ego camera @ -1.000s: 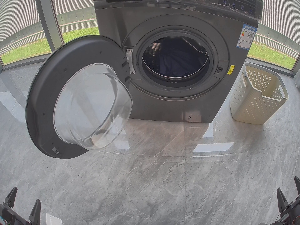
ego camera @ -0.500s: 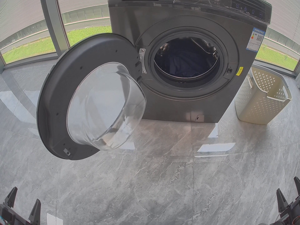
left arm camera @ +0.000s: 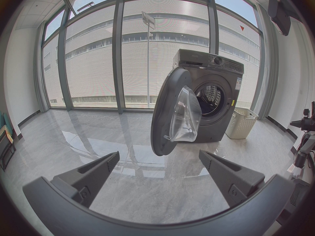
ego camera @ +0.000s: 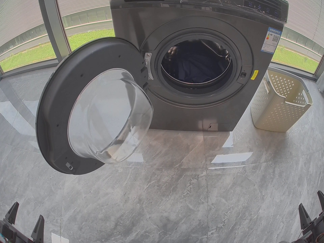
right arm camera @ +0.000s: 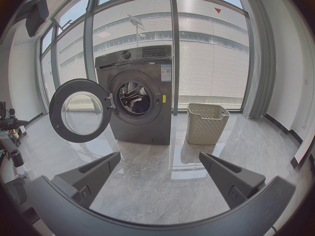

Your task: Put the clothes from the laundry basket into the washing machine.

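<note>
A grey front-loading washing machine [ego camera: 202,112] stands ahead with its round door [ego camera: 91,108] swung wide to the left. Dark blue clothes [ego camera: 194,66] lie inside the drum. A cream perforated laundry basket [ego camera: 280,102] sits on the floor to the machine's right; no clothes show in it. My left gripper [ego camera: 25,218] is low at the near left, open with nothing held. My right gripper [ego camera: 314,206] is low at the near right, open and empty. Both are well short of the machine. The wrist views show the washing machine [left arm camera: 213,99] [right arm camera: 137,95] and the basket [left arm camera: 241,123] [right arm camera: 206,123] from afar.
Glossy grey marble floor [ego camera: 175,193] stretches between me and the machine. Floor-to-ceiling windows [ego camera: 30,24] run behind. The open door juts out over the floor on the left. Equipment on a stand [left arm camera: 305,138] sits at the room's side.
The whole head view has swayed right and then partly back, so the camera moved. The machine, door and basket keep their places relative to each other, but both grippers have moved relative to them.
</note>
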Motion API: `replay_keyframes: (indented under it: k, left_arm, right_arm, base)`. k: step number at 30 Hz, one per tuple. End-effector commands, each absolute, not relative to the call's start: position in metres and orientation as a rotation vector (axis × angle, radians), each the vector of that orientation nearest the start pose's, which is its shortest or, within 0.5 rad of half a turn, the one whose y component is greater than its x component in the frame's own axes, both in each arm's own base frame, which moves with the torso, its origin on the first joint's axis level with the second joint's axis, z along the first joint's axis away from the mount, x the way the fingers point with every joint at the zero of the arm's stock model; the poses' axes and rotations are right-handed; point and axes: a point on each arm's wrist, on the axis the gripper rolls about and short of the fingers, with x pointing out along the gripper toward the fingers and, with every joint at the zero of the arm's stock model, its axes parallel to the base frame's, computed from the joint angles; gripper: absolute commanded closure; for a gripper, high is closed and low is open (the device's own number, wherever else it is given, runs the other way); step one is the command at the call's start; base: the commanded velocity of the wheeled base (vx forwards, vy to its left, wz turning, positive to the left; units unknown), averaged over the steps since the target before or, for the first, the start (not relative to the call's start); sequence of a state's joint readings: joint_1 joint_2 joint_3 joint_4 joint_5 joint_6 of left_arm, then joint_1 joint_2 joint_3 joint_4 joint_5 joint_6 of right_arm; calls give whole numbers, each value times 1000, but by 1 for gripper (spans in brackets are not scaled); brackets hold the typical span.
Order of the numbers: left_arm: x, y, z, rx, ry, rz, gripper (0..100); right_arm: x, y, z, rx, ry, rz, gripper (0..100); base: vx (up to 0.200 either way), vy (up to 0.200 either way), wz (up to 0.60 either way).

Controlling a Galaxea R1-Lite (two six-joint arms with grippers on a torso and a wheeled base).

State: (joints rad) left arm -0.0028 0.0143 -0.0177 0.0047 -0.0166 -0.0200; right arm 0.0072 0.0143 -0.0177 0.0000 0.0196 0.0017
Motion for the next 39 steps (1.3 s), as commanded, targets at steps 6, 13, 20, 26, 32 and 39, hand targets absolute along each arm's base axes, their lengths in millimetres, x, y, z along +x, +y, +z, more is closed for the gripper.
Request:
replay_keyframes:
  k: [6,13,20,26,32,39]
  left_arm:
    - [-23,0,76,-14,6,-21,0]
    - [-23,0,75,-11,5,-18,0]
    - [-23,0,75,-12,5,-17,0]
    - [-24,-1,81,6,-15,-21,0]
    - [-28,-1,160,-8,-173,-22,0]
    - [56,-5,211,-20,2,-189,0]
  right_arm:
    - [-23,0,76,0,-2,29,0]
    - [-23,0,76,2,-2,28,0]
    - [-23,0,75,0,0,29,0]
    - [-23,0,75,2,0,28,0]
    - [-23,0,75,2,0,29,0]
    - [-23,0,75,2,0,28,0]
  base:
    - [0,167,0]
    - [0,0,0]
    - [0,0,0]
    - [0,0,0]
    - [0,0,0]
    - [0,0,0]
